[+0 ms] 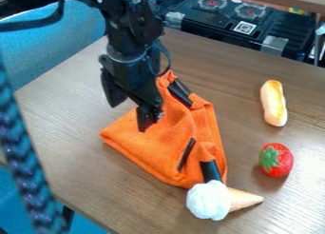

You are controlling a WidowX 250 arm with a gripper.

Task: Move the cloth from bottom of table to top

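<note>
Centrally, the black robot arm (130, 26) descends from the top edge, left of the middle, its lower part inclined slightly toward the lower right. The end effector (129, 115) points downward over the upper-left margin of the orange cloth (162, 145). Its two fingers are parted, a moderate gap between them, with nothing gripped; the right-hand one in the frame overlaps the cloth in view, though contact cannot be determined. The cloth lies rumpled on the worktop (82, 166), in the middle of the frame. Its long axis slants from a narrow, folded upper end beside the end effector to a broader lower end toward the lower right; one corner projects left. Dark strips (186, 154) mark its surface. At its lower end is a toy ice-cream cone (244, 199), tip directed right. To the right of the cloth, well apart from it, are a toy strawberry (276, 160) and, above that, an elongated yellowish toy (273, 103), nearly upright in the frame.
</note>
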